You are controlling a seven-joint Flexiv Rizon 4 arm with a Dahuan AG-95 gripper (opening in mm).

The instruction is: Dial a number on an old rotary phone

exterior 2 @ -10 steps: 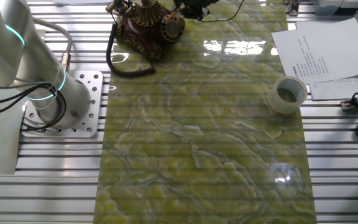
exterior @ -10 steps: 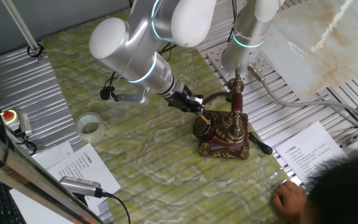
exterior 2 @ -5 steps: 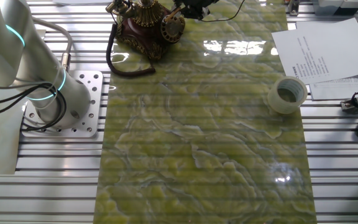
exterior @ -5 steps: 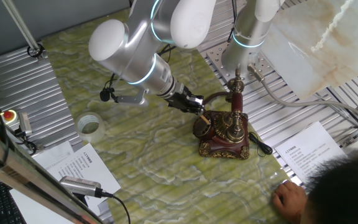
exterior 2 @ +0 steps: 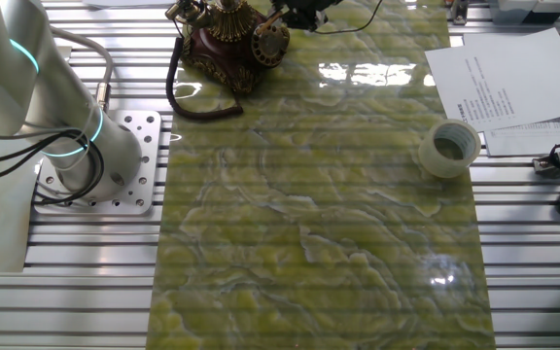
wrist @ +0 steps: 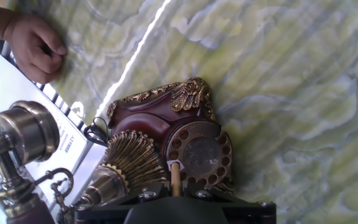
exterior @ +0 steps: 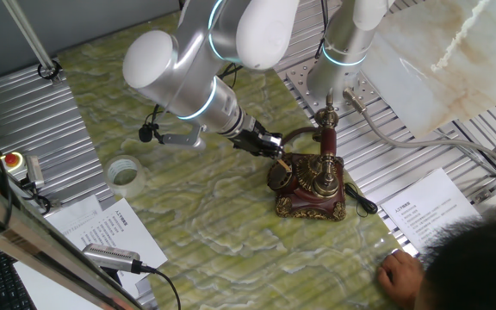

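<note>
End effector [exterior: 275,155] is seen angled down at the old rotary phone [exterior: 310,183], with a thin pale stick [wrist: 175,178] poking out from it and its tip set on the rim of the dial [wrist: 197,154], at a finger hole. The fingers are nearly closed, gripping the stick. Phone is placed on the green marbled bench [exterior: 213,232], near the edge by the arm's base plate [exterior 2: 124,160]. Handset [exterior: 325,138] is seated on the tall cradle, and a black cord [exterior 2: 197,102] is looped beside the phone. Clear tape roll [exterior 2: 449,148] is placed well apart from the phone, next to printed sheets [exterior 2: 513,78]. A person's hand [wrist: 33,45] is rested at the bench edge, beside the paper.
</note>
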